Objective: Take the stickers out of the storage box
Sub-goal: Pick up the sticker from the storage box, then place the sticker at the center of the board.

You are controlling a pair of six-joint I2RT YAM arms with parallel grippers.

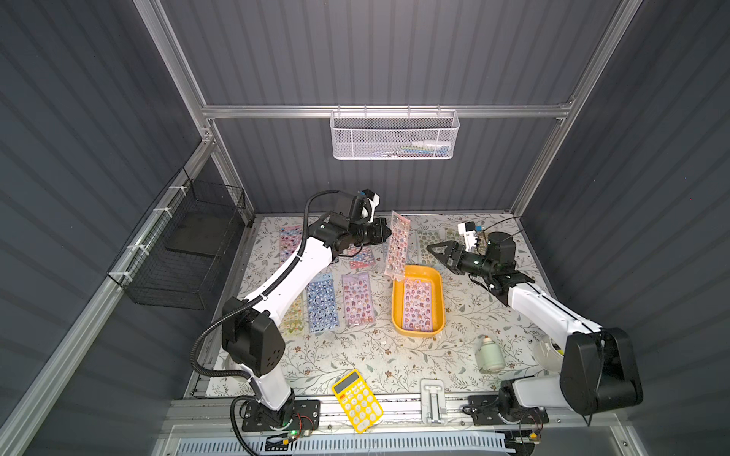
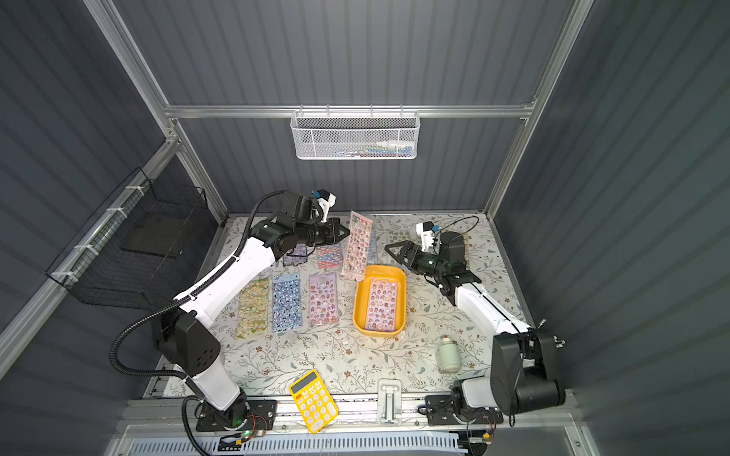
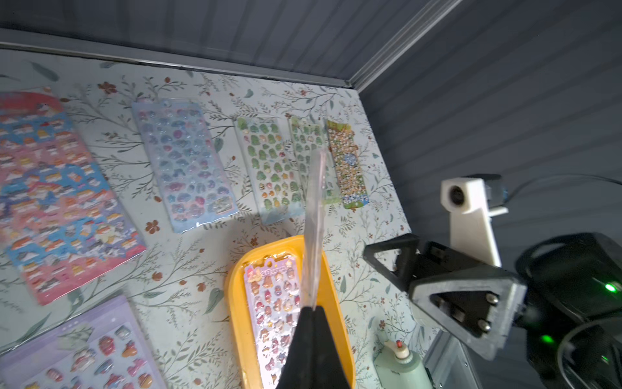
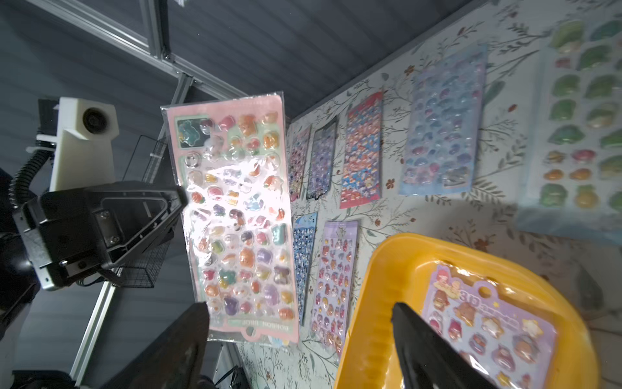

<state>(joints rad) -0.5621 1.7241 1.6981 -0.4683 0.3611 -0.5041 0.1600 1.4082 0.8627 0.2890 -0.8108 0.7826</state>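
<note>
Nearest, a yellow calculator (image 1: 357,400) lies across the front edge of the floral worktop (image 1: 355,355). The left arm (image 1: 292,276) covers part of a yellow-green sticker sheet (image 2: 253,308). Beside that lie a blue sheet (image 1: 322,304) and a purple sheet (image 1: 357,300), glossy and studded with puffy stickers. The storage box (image 1: 397,312), smooth mustard plastic with rounded corners, holds one lilac sheet (image 1: 417,304) lying flat. The right jaws hang near the box's far end, spread wide and empty. The left jaws are pinched on the long edge of a pink sheet (image 1: 397,246), holding it upright above the box's far corner. Glare washes out the middle of that sheet in the right wrist view. The farther sheets (image 3: 185,158) are partly hidden behind the arms in both top views.
</note>
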